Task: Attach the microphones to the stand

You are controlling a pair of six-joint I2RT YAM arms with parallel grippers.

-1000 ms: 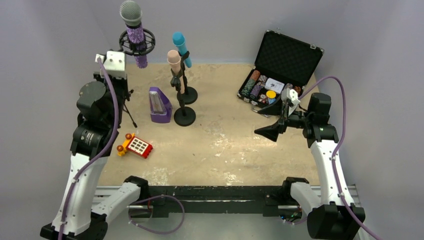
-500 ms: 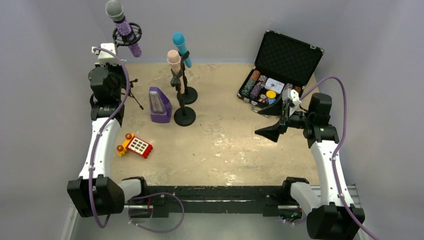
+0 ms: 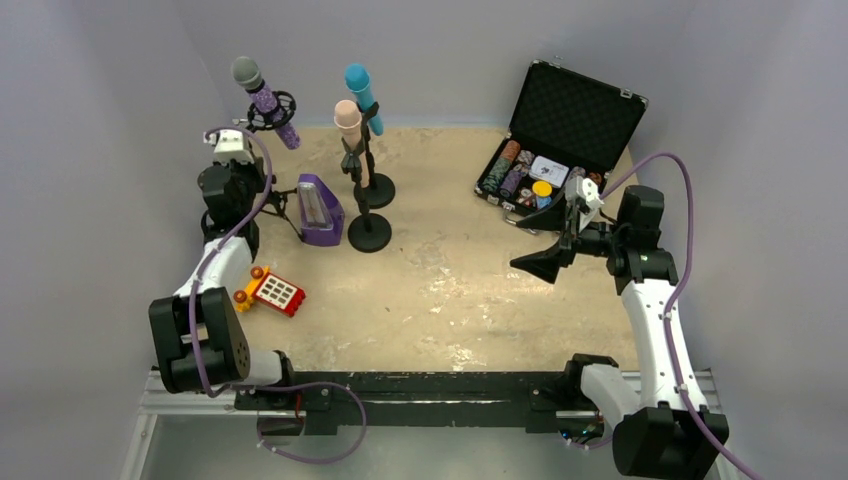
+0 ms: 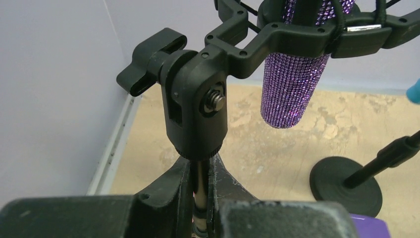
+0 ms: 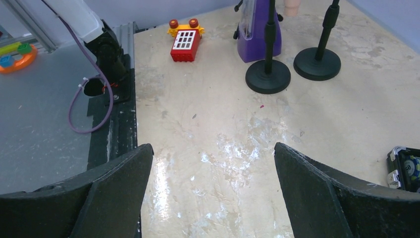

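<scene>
1. Blue mic (image 3: 358, 80) and pink mic (image 3: 347, 117) sit clipped in stands (image 3: 370, 232), rear worktop (image 3: 450, 290).
2. Purple mic (image 4: 292, 74) sits in third stand (image 4: 195, 104), left hand (image 4: 199, 168) clamped on its pole.
3. Right hand (image 5: 213, 163) wide open, empty; only letting go seems left.

The glittery purple microphone (image 3: 267, 101), grey mesh head uppermost, sits tilted in a black ring mount (image 4: 277, 32) atop a thin stand (image 4: 197, 116). It is just above the left gripper (image 4: 199, 168), whose fingers pinch the stand's pole. The turquoise microphone (image 3: 361, 93) and peach microphone (image 3: 349, 120) are clipped on two round-based stands (image 3: 369, 232), close together off to that gripper's right.
</scene>
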